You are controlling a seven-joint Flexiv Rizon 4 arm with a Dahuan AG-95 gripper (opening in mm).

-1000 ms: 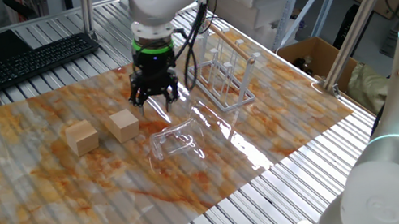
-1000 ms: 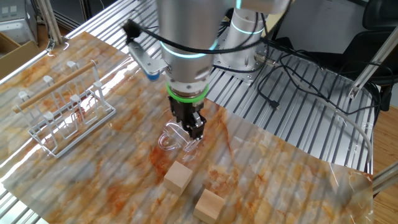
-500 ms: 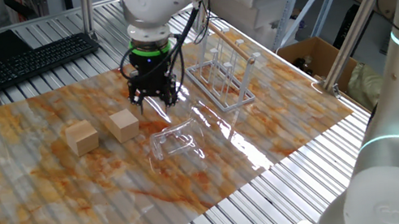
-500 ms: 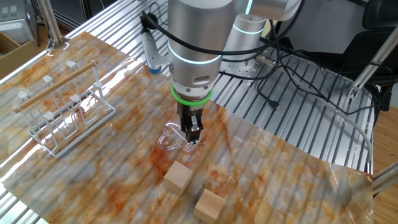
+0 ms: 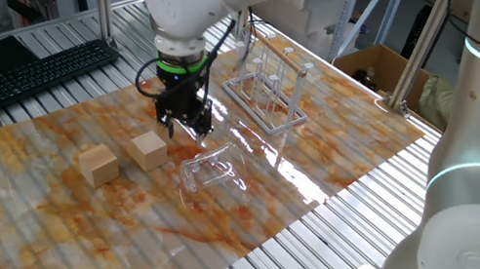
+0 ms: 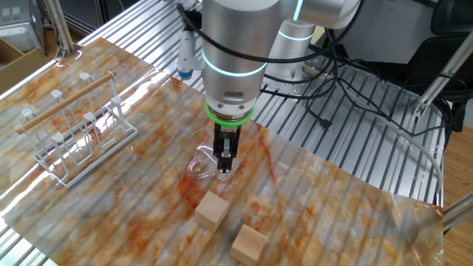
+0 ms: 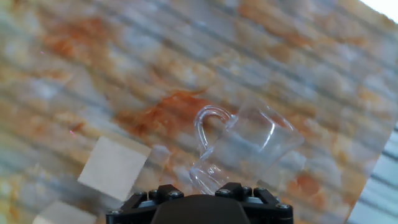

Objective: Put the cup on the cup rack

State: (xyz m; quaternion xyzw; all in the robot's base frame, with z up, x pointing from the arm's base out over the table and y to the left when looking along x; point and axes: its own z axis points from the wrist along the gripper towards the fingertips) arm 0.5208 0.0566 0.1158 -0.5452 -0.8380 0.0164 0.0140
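The cup (image 5: 212,171) is clear, has a loop handle and lies on its side on the marbled mat. It also shows in the other fixed view (image 6: 202,167) and in the hand view (image 7: 249,146). My gripper (image 5: 189,127) hangs well above the mat, a little behind the cup, between it and the cup rack (image 5: 267,90). In the other fixed view my gripper (image 6: 225,161) stands over the cup's edge. Its fingers look spread and hold nothing. The hand view shows only the hand's base, not the fingertips. The rack (image 6: 77,129) stands upright and apart.
Two tan wooden cubes (image 5: 98,164) (image 5: 150,150) sit left of the cup; they also show in the other fixed view (image 6: 211,210) (image 6: 248,243). One cube (image 7: 113,168) is near the hand. A keyboard (image 5: 41,71) lies at the back left.
The hand has turned about its vertical axis above the cup and shifted slightly. The cup, the cubes and the rack have not moved.
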